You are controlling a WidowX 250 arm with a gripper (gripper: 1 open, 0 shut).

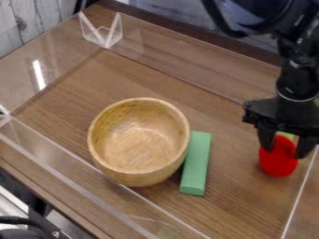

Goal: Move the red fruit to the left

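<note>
The red fruit [279,161] stands on the wooden table near the right edge, right of the green block. My gripper [283,142] hangs straight down over it. Its two dark fingers [266,140] reach down on either side of the fruit's upper part and stand close against it. The fruit's top shows between them. I cannot make out whether the fingers press on the fruit or merely flank it.
A wooden bowl [138,140] sits left of centre, with a green rectangular block [197,162] lying beside its right rim. Clear plastic walls [37,79] ring the table, and the right wall stands just beside the fruit. Bare wood lies behind the bowl.
</note>
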